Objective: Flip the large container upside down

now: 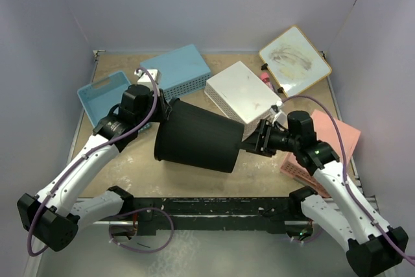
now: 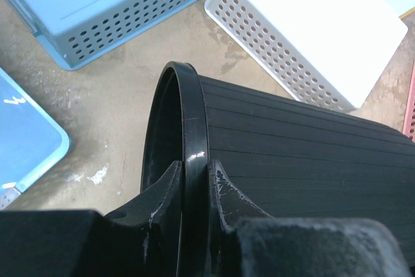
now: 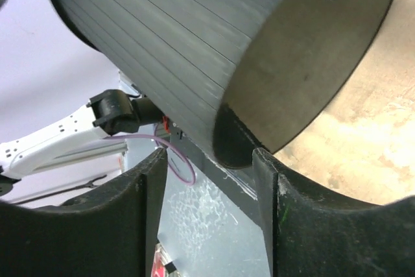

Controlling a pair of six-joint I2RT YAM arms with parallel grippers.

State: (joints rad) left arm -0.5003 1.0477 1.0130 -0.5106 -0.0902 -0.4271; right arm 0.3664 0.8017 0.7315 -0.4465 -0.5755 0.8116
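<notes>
The large container (image 1: 198, 137) is a tall round black bin lying on its side in the middle of the table, with its open rim to the left and its flat base to the right. My left gripper (image 1: 166, 109) is shut on the rim (image 2: 194, 154), one finger inside the mouth and one on the ribbed wall (image 2: 305, 141). My right gripper (image 1: 256, 139) is open at the base end. In the right wrist view the glossy base (image 3: 311, 56) sits just beyond my right gripper (image 3: 207, 167), with its lower edge near the right finger (image 3: 266, 167).
Two light blue baskets (image 1: 178, 69) (image 1: 104, 92) stand at the back left. A white basket (image 1: 241, 92) is just behind the bin. A pink basket (image 1: 331, 141) lies under my right arm. A whiteboard (image 1: 295, 61) leans at the back right.
</notes>
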